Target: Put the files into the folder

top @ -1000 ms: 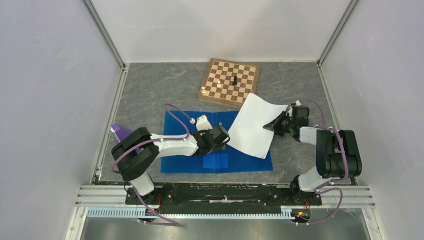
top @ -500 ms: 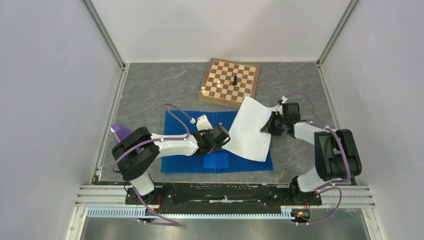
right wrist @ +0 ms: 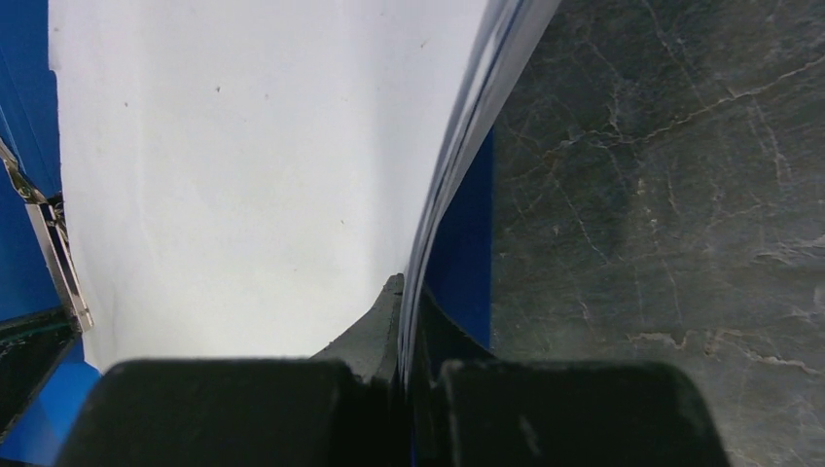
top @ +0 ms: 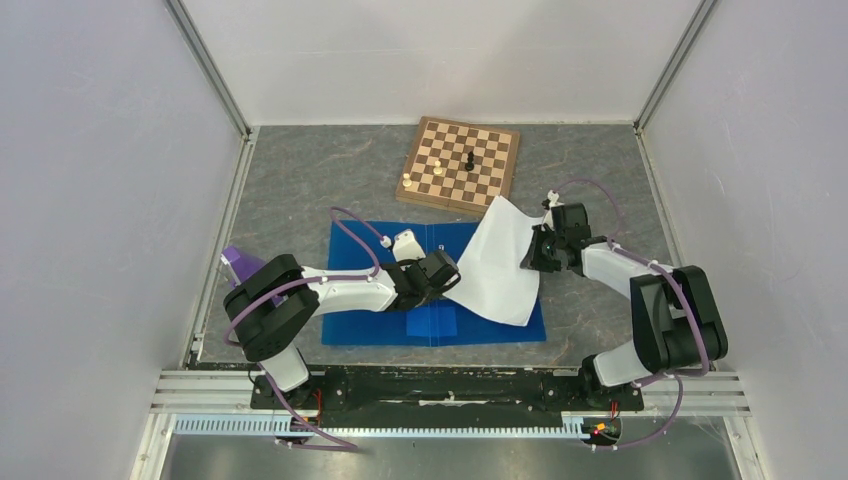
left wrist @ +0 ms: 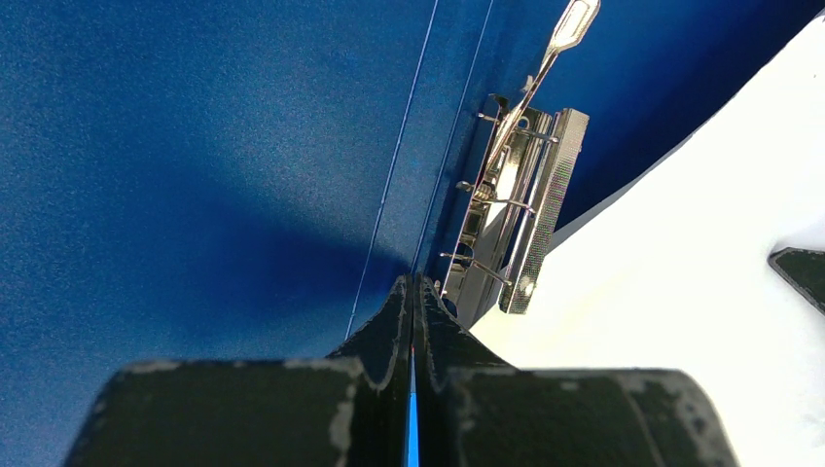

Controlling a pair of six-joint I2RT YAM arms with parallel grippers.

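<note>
Overhead, grey marbled tabletop (top: 300, 180), white walls (top: 450, 60); left fingers (left wrist: 379, 331) clamped on folder (top: 370, 325), right fingers (right wrist: 365, 336) on files (top: 500, 270).

No legible txt, nos., logos or signs in any view. The folder (top: 370, 330), its metal clip (left wrist: 530, 195) and the files (top: 500, 265) show plain surfaces w/ no print to read. The chessboard (top: 490, 150) carries only its squares, no lettering.
</note>
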